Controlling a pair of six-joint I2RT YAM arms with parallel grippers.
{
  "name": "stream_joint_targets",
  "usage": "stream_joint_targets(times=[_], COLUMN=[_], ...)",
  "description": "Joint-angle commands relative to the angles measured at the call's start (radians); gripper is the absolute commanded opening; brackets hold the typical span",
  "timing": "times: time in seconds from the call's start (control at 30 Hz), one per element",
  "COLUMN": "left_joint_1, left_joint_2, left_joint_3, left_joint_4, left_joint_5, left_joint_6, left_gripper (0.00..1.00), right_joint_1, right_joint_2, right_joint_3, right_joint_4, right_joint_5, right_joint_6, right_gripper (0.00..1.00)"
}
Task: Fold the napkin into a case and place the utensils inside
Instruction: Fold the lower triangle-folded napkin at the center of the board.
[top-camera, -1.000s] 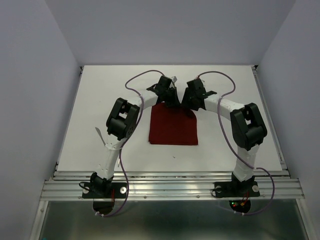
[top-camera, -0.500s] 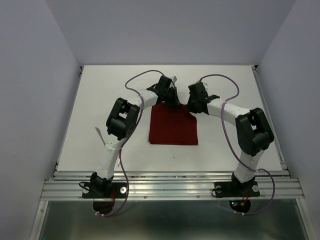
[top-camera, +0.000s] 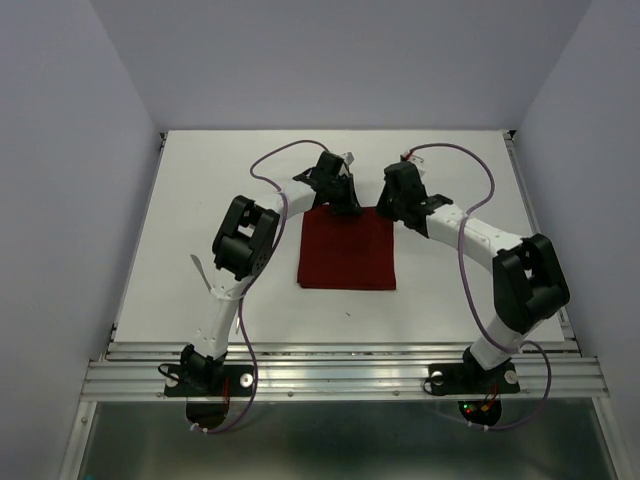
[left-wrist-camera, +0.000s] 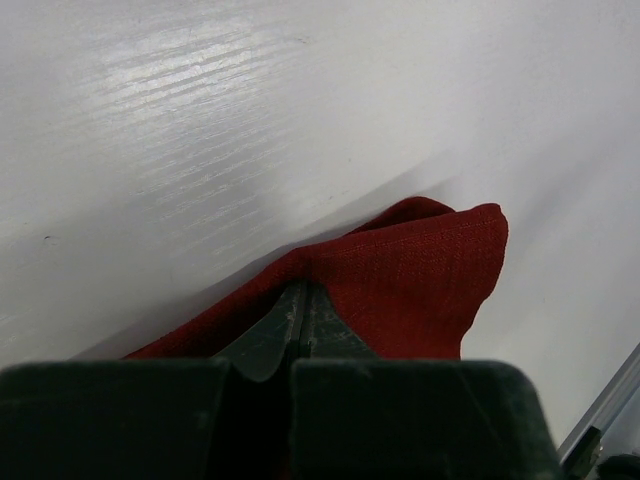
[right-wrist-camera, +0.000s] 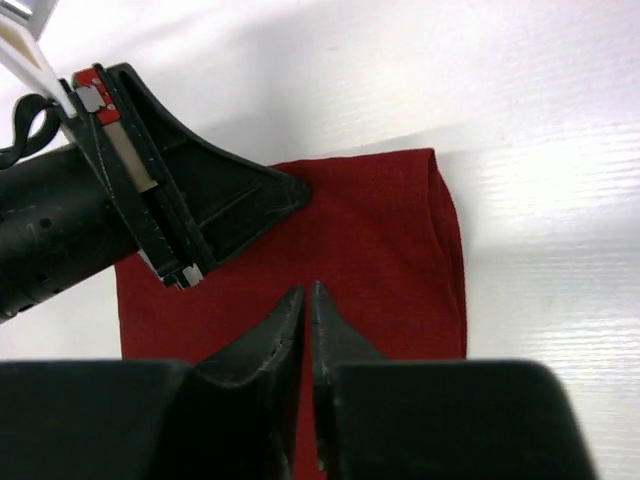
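L jaws: left gripper (left-wrist-camera: 300, 300) stays clamped on the napkin (top-camera: 347, 250) far edge | R jaws: right gripper (right-wrist-camera: 303, 292) barely apart, empty; we've dropped the napkin's far-right corner and backed off | napkin: flat beneath both grippers | task: fold laid, case folds pending

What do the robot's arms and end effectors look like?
The left arm and right arm have white links, black joints, purple cables. The left end effector and right end effector are black with tapered fingers; the left carries a red tag.
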Motion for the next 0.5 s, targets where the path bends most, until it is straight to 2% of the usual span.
stream_joint_targets(times=[0.0, 0.1, 0.23, 0.47], left_joint_1=[0.002, 0.002, 0.004, 0.002], left_joint_2=[0.019, 0.016, 0.015, 0.016], left_joint_3=[-0.052, -0.052, -0.052, -0.050], left_joint_4=[-0.107, -0.109, -0.109, -0.112], left_joint_5=[-0.047, -0.047, -0.049, -0.047], left_joint_6=[0.025, 0.025, 0.027, 0.030], left_gripper=[0.00, 0.00, 0.00, 0.00], right_joint_1=[0.005, 0.005, 0.005, 0.005], right_joint_2=[0.091, 0.170, 0.220, 0.254], right_joint_3=[0.051, 0.084, 0.095, 0.124], right_joint_4=[0.006, -0.006, 0.015, 0.003], right_joint_5=[-0.063, -0.149, -0.189, -0.163], right_joint_6=[-0.034, -0.028, -0.013, -0.014], right_gripper=[0.01, 0.01, 0.01, 0.01])
